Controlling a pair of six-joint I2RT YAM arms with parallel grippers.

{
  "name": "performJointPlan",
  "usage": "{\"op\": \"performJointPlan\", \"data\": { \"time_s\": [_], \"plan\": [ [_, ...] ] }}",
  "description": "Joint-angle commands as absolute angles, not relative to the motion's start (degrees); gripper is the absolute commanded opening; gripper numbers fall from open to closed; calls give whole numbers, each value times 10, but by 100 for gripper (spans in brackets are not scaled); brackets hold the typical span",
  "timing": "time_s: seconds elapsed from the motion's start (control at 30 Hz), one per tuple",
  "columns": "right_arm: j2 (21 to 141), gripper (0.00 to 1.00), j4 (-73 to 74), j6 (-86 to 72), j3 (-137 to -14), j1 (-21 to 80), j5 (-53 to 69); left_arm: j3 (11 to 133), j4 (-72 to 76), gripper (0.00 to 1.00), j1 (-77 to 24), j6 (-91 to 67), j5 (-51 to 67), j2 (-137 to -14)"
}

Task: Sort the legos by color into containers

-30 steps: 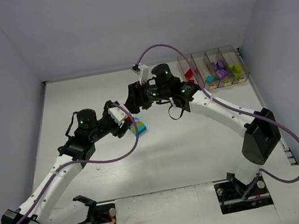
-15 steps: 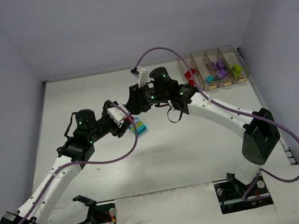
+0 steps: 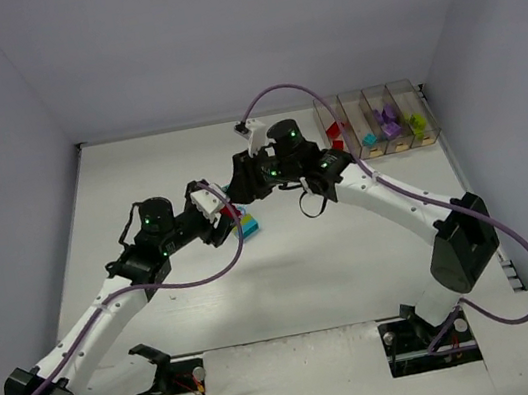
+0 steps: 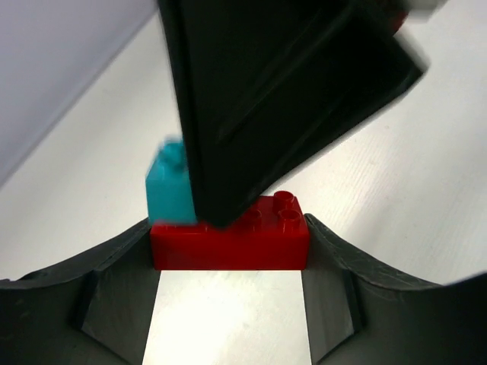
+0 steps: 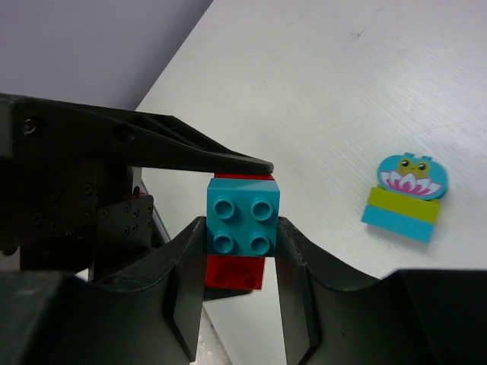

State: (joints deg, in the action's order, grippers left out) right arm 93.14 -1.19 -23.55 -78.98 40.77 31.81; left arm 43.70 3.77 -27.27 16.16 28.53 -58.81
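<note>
Two joined bricks: left end effector [image 4: 230, 247] clamps the red brick [image 4: 262, 237], right end effector [image 5: 242, 237] the teal brick [image 5: 242, 213], apparently to pull colours apart.

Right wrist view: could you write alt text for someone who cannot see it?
The right gripper clamps a teal brick stuck on a red brick, whose ends the black left gripper holds. To the right, on the white table, lies a teal and lime green stack with a rounded frog-picture top.
</note>
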Motion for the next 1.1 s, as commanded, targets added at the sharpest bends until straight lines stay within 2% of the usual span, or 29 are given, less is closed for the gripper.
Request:
{"op": "performJointPlan", "data": {
  "time_s": [0.0, 0.27, 0.5, 0.73, 0.97, 1.07],
  "plan": [
    [863, 0, -45, -195, -801, 364, 299, 428, 41, 0, -269, 117, 281, -595],
    [831, 0, -19, -151, -795, 270, 306, 412, 39, 0, -269, 117, 265, -590],
    [864, 0, -3, -60, -804, 125, 157, 414, 34, 0, -270, 95, 266, -570],
    [1039, 2, -3, -30, -896, 38, 28, 407, 30, 0, -272, 63, 265, -528],
    [1175, 9, 13, -55, -983, 3, 2, 401, -26, 0, -272, 61, 237, -483],
    [1207, 16, 14, -68, -997, -12, 5, 401, -40, 0, -273, 60, 234, -471]
  ]
}}
